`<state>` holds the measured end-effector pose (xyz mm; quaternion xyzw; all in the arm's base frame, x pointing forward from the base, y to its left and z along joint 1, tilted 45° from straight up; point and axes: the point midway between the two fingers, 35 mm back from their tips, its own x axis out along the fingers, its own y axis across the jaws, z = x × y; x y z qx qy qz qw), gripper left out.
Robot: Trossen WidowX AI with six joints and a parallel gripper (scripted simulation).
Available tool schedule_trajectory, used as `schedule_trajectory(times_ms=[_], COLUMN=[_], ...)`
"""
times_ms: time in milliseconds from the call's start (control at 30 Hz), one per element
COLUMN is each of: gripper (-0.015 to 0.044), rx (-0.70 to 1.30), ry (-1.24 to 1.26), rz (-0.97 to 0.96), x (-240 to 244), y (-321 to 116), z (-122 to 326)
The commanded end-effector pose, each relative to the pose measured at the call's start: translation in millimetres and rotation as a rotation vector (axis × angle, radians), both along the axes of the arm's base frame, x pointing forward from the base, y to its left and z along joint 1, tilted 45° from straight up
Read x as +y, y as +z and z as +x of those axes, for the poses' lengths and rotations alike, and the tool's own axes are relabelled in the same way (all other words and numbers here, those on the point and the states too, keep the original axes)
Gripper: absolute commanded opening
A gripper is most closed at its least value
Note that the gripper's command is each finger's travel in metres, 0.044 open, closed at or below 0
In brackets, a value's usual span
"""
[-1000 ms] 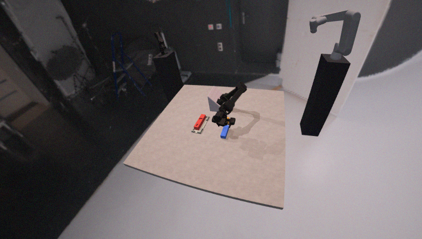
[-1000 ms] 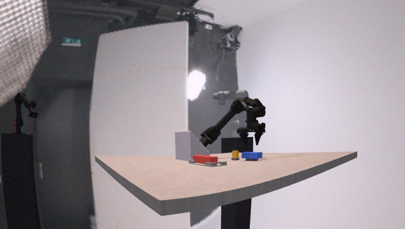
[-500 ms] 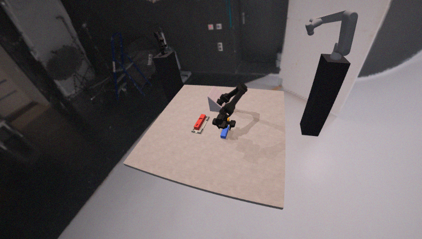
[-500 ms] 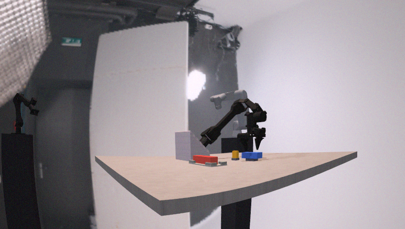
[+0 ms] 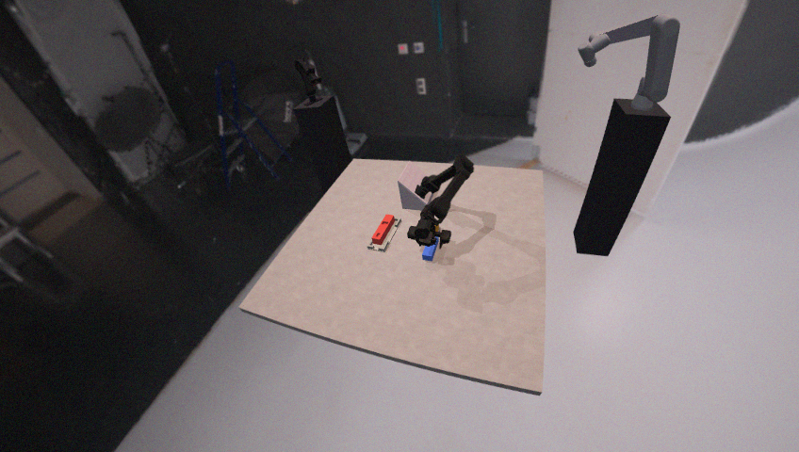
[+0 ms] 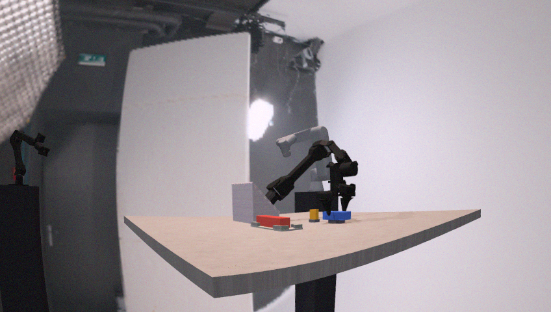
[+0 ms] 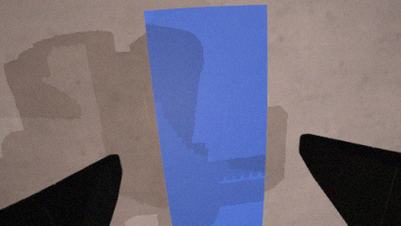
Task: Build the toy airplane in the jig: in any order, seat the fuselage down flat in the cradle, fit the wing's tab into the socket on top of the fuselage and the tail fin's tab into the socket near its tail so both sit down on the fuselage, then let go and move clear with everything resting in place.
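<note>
The red fuselage [image 5: 383, 230] [image 6: 272, 221] lies lengthwise in the pale jig [image 6: 281, 228], its top sockets empty. The blue wing [image 5: 428, 253] [image 6: 343, 216] [image 7: 231, 94] rests on a small dark base, right of the jig in the top and exterior views. The yellow tail fin [image 6: 314, 214] stands upright on another dark base beside the wing; the arm mostly hides it in the top view. My gripper [image 6: 336, 211] [image 7: 213, 153] is open and empty, pointing down low over the wing. In the wrist view its fingers stand on either side of the wing, with gaps. The tabs cannot be made out.
A pale wedge-shaped block [image 5: 412, 197] [image 6: 242, 203] stands at the arm's base, behind the jig in the top view. The wooden table [image 5: 358, 302] [image 6: 232, 251] carries everything. Two other arms on black pedestals stand beyond the table.
</note>
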<state>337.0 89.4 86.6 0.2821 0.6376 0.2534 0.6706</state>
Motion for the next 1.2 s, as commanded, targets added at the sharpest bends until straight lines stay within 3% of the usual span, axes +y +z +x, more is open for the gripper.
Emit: schedule_trajectory(times_ms=[0,200,500,767,967,1167], gripper=[0.0440,0.0440,0.0204,0.0150,0.0000,0.0000], rx=[0.006,0.006,0.006,0.006,0.005,0.004], ry=[-0.003,-0.003,-0.003,-0.003,0.004,0.010], rz=[0.005,0.006,0.006,0.006,0.004,0.000], x=[5,11,11,11,7,-4], y=[-5,-10,-10,-10,-7,2], z=[-1,-1,-1,-1,0,1])
